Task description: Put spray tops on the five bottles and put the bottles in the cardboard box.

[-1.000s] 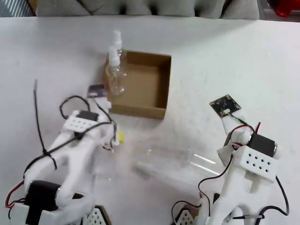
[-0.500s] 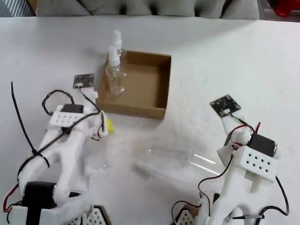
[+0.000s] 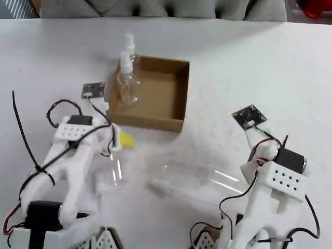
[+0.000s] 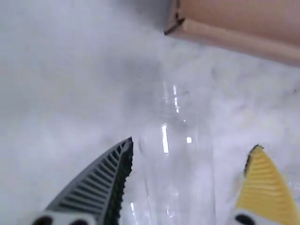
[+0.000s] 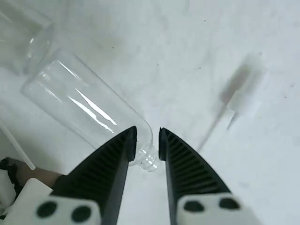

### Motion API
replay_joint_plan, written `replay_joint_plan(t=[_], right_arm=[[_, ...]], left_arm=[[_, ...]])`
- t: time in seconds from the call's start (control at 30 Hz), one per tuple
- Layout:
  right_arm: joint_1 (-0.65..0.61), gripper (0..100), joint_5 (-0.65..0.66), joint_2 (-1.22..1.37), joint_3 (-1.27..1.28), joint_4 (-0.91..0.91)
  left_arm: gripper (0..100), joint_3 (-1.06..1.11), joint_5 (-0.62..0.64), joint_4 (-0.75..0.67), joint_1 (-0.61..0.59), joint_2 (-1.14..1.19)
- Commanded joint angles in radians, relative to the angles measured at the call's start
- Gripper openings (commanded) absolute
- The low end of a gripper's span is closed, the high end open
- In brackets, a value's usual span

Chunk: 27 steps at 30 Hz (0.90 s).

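My left gripper is open, its grey and yellow fingers on either side of a clear topless bottle on the table. From above, that gripper is just in front of the cardboard box, with the bottle below it. My right gripper is slightly open at the neck of another clear bottle lying on its side. A loose white spray top lies near it. Two bottles with spray tops stand at the box's left wall.
A second lying bottle and a spray top with a long tube rest between the arms. The box corner is close ahead of the left gripper. White tabletop lies open to the right of the box.
The left arm swung left, away from the box's front, and its yellow finger then spread outward over the bottle. The right arm has stayed still.
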Motion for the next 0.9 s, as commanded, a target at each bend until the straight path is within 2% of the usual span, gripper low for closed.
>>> replay_joint_plan(t=[0.0,0.23,0.43,0.7,0.87], right_arm=[[-0.002,5.3,0.005,-0.008,-0.006,-0.012],[-0.002,5.3,0.005,-0.008,-0.006,-0.012],[-0.002,5.3,0.005,-0.008,-0.005,-0.012],[-0.002,5.3,0.005,-0.008,0.0,-0.01],[-0.004,5.3,0.005,-0.013,0.018,-0.012]], left_arm=[[36,-0.012,-0.003,0.055,-0.013,0.007],[36,-0.009,0.064,0.026,-0.016,0.008],[35,-0.02,0.069,-0.025,-0.018,0.094],[35,-0.06,0.069,-0.02,-0.019,0.134],[21,-0.066,0.06,-0.051,-0.019,0.134]])
